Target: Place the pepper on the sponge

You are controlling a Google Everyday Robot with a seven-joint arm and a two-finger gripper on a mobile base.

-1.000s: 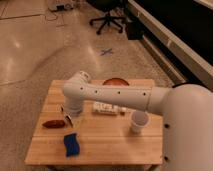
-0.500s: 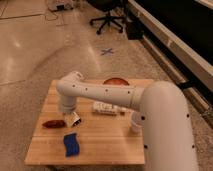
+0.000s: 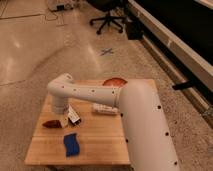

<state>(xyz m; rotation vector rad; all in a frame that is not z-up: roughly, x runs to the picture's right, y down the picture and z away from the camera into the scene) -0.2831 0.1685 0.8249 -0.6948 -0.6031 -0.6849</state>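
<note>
Seemingly tool point(image 3: 65, 121) beside pepper point(image 3: 50, 123), wooden table point(image 3: 102, 141)

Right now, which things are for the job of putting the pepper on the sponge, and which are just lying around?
For the job: pepper, blue sponge, pincer low beside the pepper.
Just lying about: white packet, reddish dish, office chair farther back.
</note>
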